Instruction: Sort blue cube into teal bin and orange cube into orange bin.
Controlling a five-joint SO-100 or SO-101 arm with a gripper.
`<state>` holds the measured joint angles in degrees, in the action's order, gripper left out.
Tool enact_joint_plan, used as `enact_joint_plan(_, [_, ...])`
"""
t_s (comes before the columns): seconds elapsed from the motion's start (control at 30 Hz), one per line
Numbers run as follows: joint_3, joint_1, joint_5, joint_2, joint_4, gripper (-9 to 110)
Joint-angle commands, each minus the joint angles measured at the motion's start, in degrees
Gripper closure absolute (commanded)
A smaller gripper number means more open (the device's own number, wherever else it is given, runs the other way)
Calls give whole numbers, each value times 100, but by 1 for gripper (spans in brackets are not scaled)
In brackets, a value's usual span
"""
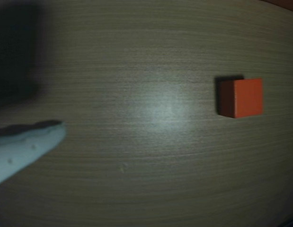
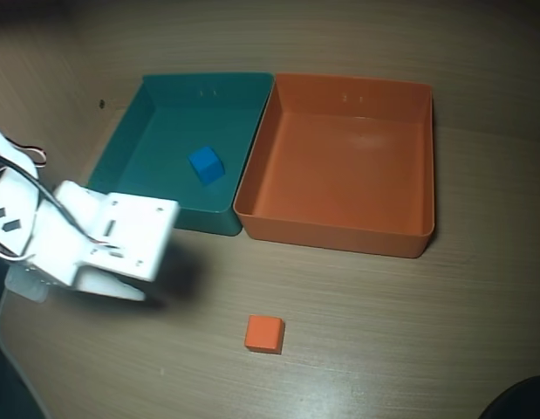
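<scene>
The orange cube (image 1: 241, 98) lies alone on the wooden table, at the right of the wrist view. My gripper (image 1: 47, 109) is far to its left, open and holding nothing. Its white fingertip (image 1: 37, 139) shows at the lower left, and a dark blurred shadow fills the upper left corner. In the overhead view the orange cube (image 2: 264, 333) sits in front of the bins, right of the arm's white wrist housing (image 2: 104, 236). The blue cube (image 2: 206, 164) rests inside the teal bin (image 2: 121, 144). The orange bin (image 2: 339, 229) beside it holds nothing.
The two bins stand side by side and touching at the back of the wooden table (image 2: 409, 332). A dark object (image 2: 522, 401) cuts into the lower right corner of the overhead view. Cables (image 2: 17, 153) run along the arm at the left edge.
</scene>
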<state>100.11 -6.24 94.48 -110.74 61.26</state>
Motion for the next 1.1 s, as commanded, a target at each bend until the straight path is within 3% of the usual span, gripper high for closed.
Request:
enact_joint_plan(0.0, [-1723, -62, 44, 958, 193, 71])
enact_joint_plan(0.43, [-4359, -281, 1151, 3586, 1081, 70])
enact_joint_plan(1.07, [-6583, -343, 1301, 6108, 1081, 70])
